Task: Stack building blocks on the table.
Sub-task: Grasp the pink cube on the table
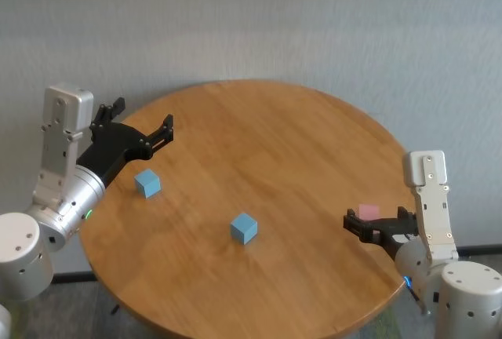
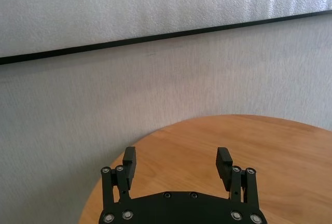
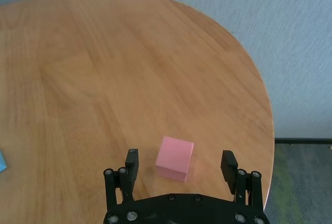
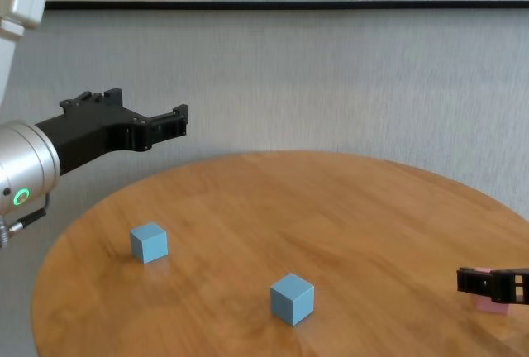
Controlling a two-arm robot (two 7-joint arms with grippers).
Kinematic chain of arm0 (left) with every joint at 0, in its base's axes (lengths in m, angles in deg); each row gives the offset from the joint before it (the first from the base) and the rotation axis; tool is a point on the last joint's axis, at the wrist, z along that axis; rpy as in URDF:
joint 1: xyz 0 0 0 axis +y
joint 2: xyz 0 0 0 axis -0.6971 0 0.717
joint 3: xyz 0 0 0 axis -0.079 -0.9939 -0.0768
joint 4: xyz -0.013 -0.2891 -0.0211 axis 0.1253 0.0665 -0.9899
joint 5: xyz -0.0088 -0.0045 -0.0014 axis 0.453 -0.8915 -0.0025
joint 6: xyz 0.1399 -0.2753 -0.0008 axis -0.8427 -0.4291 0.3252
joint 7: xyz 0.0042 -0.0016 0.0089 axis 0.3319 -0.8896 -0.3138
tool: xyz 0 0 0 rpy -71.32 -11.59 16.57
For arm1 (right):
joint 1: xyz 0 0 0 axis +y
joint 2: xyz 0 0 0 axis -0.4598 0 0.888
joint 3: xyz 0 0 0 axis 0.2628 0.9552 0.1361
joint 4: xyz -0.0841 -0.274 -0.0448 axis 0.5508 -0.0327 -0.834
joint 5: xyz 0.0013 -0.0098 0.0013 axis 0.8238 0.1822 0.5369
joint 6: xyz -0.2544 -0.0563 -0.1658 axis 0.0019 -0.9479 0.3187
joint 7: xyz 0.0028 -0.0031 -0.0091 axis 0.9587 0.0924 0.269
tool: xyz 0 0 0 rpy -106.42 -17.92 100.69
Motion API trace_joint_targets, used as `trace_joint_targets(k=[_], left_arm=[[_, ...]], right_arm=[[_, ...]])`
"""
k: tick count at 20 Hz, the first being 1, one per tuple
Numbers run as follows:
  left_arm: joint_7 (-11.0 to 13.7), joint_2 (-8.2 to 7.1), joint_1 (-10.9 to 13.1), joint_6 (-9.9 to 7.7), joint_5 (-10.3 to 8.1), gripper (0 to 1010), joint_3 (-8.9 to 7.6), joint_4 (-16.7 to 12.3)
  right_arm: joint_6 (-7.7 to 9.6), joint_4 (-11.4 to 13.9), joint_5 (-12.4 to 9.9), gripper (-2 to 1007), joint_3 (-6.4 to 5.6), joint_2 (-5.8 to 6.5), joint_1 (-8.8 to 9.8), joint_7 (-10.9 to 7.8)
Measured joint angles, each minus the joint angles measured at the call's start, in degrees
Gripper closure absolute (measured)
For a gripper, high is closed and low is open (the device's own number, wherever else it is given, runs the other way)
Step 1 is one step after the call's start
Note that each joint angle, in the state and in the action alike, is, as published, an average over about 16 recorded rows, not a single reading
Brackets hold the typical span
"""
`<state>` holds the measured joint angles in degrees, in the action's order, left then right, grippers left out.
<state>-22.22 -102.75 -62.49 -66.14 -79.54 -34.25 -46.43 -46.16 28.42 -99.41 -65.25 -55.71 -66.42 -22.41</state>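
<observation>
I have the round wooden table (image 1: 298, 143) with three blocks lying well apart, none stacked. My left gripper (image 1: 141, 131) hangs spread and empty above the table's left edge, near one light blue block (image 1: 147, 183); the other blue block (image 1: 244, 228) sits mid-table. My right gripper (image 3: 179, 169) is low, fingers apart, straddling the pink block (image 3: 175, 158) by the right rim. The block sits skewed between the fingers, so I judge that closing could twist it or nudge it aside.
</observation>
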Motion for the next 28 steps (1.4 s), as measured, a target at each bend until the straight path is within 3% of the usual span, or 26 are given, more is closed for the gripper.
trace_joint_targets(k=[12,28], left_arm=[[0.00,0.00,0.00,0.00,0.00,9,0.00,0.00],[0.00,0.00,0.00,0.00,0.00,9,0.00,0.00]], right_arm=[[0.35,-3.33,1.67,0,-0.15,-2.44,-1.84,0.06],[0.85,-5.62,3.05,0,-1.13,-4.06,-3.09,-0.54]])
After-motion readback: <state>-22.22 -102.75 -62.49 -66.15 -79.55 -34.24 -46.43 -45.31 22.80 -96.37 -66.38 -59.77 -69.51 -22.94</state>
